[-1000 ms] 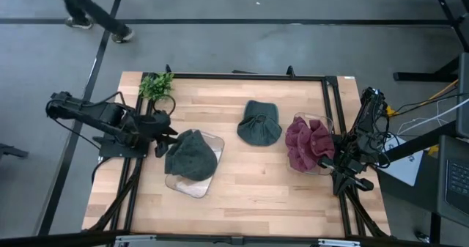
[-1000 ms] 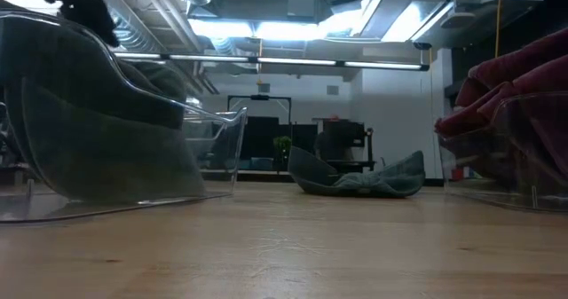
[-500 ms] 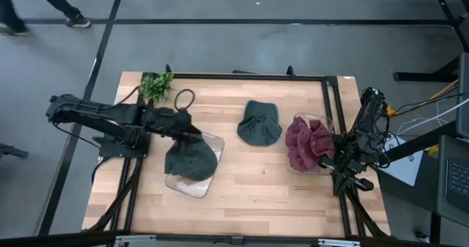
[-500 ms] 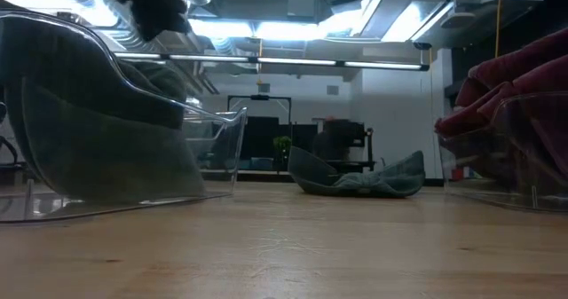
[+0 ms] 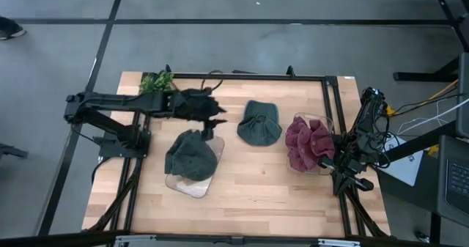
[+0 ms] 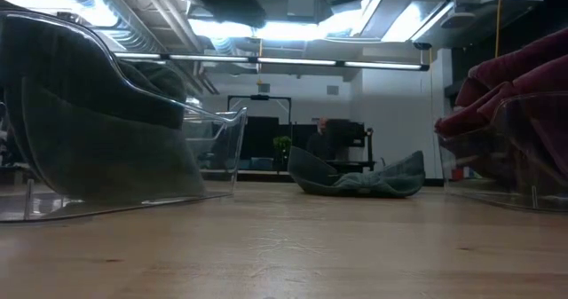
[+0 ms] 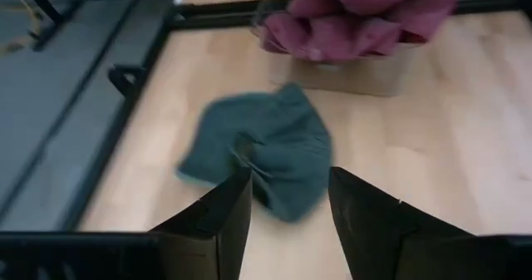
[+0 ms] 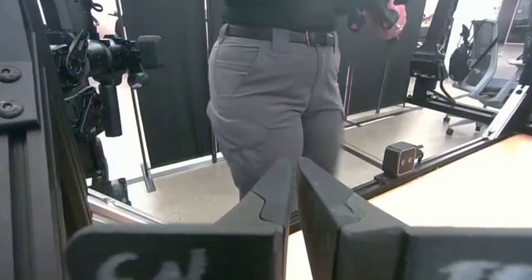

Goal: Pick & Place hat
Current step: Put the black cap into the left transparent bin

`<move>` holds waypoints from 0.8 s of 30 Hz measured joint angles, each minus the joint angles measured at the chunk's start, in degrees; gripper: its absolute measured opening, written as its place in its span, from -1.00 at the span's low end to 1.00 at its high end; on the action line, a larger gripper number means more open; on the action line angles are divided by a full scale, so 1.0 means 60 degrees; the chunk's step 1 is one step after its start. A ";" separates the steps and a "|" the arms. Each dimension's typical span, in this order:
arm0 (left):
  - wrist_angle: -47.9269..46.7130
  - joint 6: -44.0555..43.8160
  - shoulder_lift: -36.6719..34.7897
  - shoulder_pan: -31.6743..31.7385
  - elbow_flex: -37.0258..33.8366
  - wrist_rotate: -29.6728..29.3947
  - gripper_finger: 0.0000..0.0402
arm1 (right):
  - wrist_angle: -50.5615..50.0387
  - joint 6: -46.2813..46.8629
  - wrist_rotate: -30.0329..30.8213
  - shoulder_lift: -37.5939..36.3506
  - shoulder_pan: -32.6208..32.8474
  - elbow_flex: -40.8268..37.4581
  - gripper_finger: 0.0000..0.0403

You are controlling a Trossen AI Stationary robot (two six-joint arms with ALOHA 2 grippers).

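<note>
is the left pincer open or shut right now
Open and empty. In the left wrist view, the left pincer shows a clear gap between its fingers, with the loose green hat lying on the table beyond.

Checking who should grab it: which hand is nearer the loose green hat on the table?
Left. The left hand hovers open just beside the green hat; the right hand waits shut past the maroon hat.

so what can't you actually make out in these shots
- Left gripper: the low view cuts it off at the top edge.
- Dark green hat in the clear bin: how far down it sits is unclear; the hat covers most of the bin from above.
- Person in the right wrist view: cut off by the top edge.
- Loose green hat: the wrist view is blurred, folds unreadable.
</note>
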 joint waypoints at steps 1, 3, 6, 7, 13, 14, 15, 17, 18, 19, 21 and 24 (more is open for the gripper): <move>0.0026 0.0281 0.0226 0.0129 0.0219 -0.0010 -0.22 | 0.0001 0.0000 -0.0003 -0.0001 -0.0003 0.0003 -0.88; 0.0171 0.0854 0.0716 0.0368 0.0630 -0.0014 -0.22 | 0.0000 0.0000 0.0000 -0.0002 -0.0003 -0.0001 -0.88; 0.0387 0.1485 0.1399 0.0738 0.1009 -0.0009 -0.22 | 0.0000 0.0000 -0.0003 -0.0003 0.0000 -0.0001 -0.88; 0.0534 0.1565 0.1602 0.0862 0.1070 0.0001 -0.22 | 0.0002 0.0000 -0.0003 -0.0001 -0.0001 0.0001 -0.88; 0.1137 0.2026 0.2510 0.1523 0.1114 0.0766 -0.22 | 0.0003 0.0000 -0.0003 -0.0003 0.0000 -0.0001 -0.88; 0.1190 0.2013 0.2645 0.1598 0.1114 0.0918 -0.22 | 0.0004 0.0000 -0.0003 -0.0004 0.0001 -0.0001 -0.88; 0.1233 0.1946 0.2789 0.1672 0.1114 0.1068 -0.22 | 0.0000 0.0000 -0.0002 -0.0003 -0.0003 -0.0001 -0.88; 0.1394 0.1882 0.3098 0.1739 0.1122 0.1385 -0.22 | 0.0004 0.0000 -0.0003 -0.0004 -0.0003 -0.0001 -0.88; 0.1364 0.1885 0.3266 0.1765 0.1118 0.1507 -0.22 | 0.0000 0.0000 -0.0003 -0.0004 -0.0002 -0.0001 -0.88; 0.1364 0.1881 0.3426 0.1768 0.1118 0.1569 -0.22 | 0.0004 0.0000 -0.0003 -0.0003 0.0001 -0.0001 -0.88; 0.1369 0.1872 0.3769 0.1763 0.1118 0.1666 -0.22 | 0.0000 0.0000 -0.0003 -0.0004 -0.0003 -0.0001 -0.88; 0.1371 0.1877 0.4289 0.1678 0.1118 0.1850 -0.22 | 0.0000 0.0000 -0.0003 -0.0002 -0.0001 -0.0001 -0.88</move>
